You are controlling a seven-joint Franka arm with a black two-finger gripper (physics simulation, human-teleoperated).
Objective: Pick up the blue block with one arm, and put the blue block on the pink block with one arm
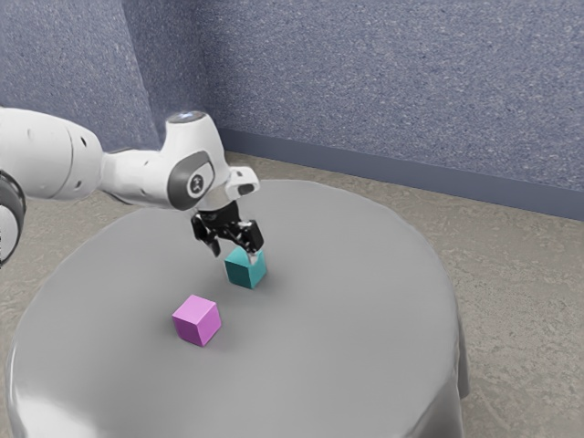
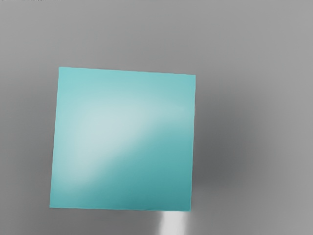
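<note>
The blue block (image 1: 245,270) is a teal cube resting on the round grey table (image 1: 365,301), near its middle. My black gripper (image 1: 232,246) hangs directly over it, open, with the fingertips spread just above the block's top face and not touching its sides. In the wrist view the blue block (image 2: 122,139) lies right under my hand, its top face square to the camera. The pink block (image 1: 197,319) sits on the table, about a block's width from the blue one toward the table's near edge and the exterior view's left.
The table's edge curves round at the exterior view's right and front, with beige floor (image 1: 520,274) beyond. A blue-grey wall (image 1: 383,82) stands behind. My white arm (image 1: 109,173) comes in from the exterior view's left.
</note>
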